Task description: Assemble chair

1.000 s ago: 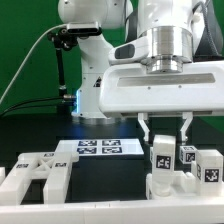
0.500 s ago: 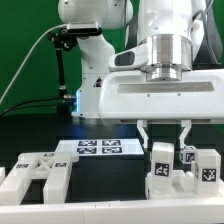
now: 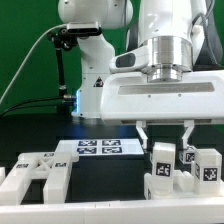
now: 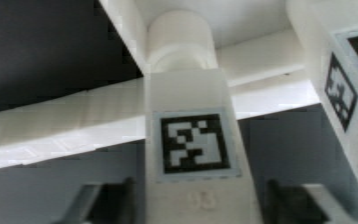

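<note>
Black table (image 3: 30, 135) carries marker board (image 3: 100, 148) and white chair parts (image 3: 40, 172)

chair parts (image 3: 162, 165): matte white, black-and-white square tags
marker board (image 3: 98, 148): white, black tags
table (image 3: 30, 135): black
backdrop (image 3: 22, 40): green

A green curtain (image 3: 25, 60) hangs behind the black table (image 3: 40, 125).

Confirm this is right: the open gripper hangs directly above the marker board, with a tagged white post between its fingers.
Not quite. The gripper is open, but in the exterior view it hangs over the tagged white post, on that view's right. The marker board lies apart, toward the left. The wrist view shows the post between the fingers.
</note>
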### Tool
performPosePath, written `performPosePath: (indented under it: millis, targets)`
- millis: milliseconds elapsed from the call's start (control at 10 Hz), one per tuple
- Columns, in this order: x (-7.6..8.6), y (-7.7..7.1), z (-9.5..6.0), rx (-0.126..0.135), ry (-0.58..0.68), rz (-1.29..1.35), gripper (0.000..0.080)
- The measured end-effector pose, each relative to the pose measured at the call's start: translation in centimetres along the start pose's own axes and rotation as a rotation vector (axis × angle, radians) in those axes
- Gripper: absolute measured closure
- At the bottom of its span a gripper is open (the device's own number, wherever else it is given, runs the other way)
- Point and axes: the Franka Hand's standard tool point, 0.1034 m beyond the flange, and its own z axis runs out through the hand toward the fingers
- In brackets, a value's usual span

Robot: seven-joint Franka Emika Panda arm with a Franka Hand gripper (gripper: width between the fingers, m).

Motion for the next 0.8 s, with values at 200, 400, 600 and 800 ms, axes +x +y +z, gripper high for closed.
performPosePath:
  millis: [200,400,600,800]
  targets:
    - [0.00,0.00,0.00,0.000,0.000,0.000,0.0181]
    - [0.00,0.00,0.00,0.000,0.000,-0.001,0.0159]
    - [0.00,0.00,0.00,0.000,0.000,-0.001,0.0151]
    - [0.40,0.41,-0.19,-0.007,-0.046,0.000,0.0151]
